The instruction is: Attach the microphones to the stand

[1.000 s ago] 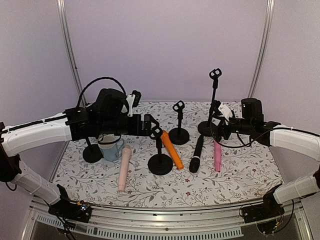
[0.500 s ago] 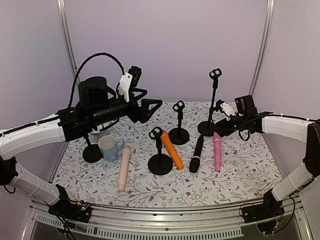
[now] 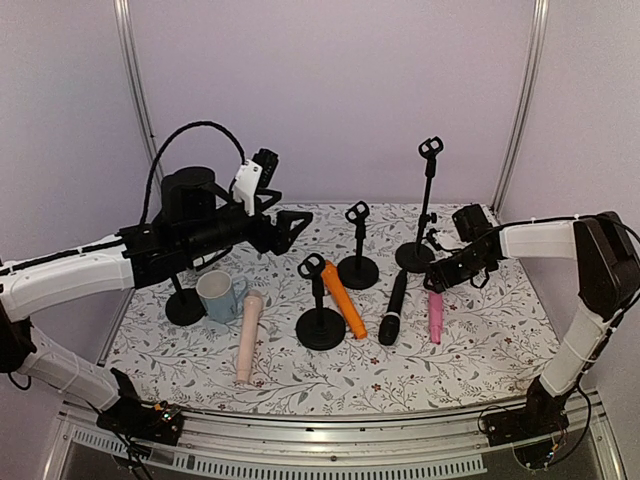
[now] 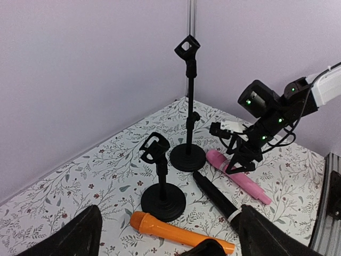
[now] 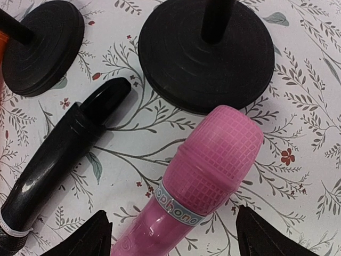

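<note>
Dropping the right gripper (image 3: 438, 281) over the last second to just above the head of the bright pink microphone (image 3: 435, 312), lying flat near the tall stand (image 3: 427, 205); starting to close the wide jaws astride it, gripping nothing; probably starting pickup 1 of 4; holding the left gripper (image 3: 293, 222) raised well clear of the mug (image 3: 220, 293), wide and empty, forearm roughly level.

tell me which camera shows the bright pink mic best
The right wrist view: the bright pink mic fills the frame, its gridded head and label band sharp. The top view shows it small, head partly hidden by the right hand; the left wrist view, small and far.
</note>
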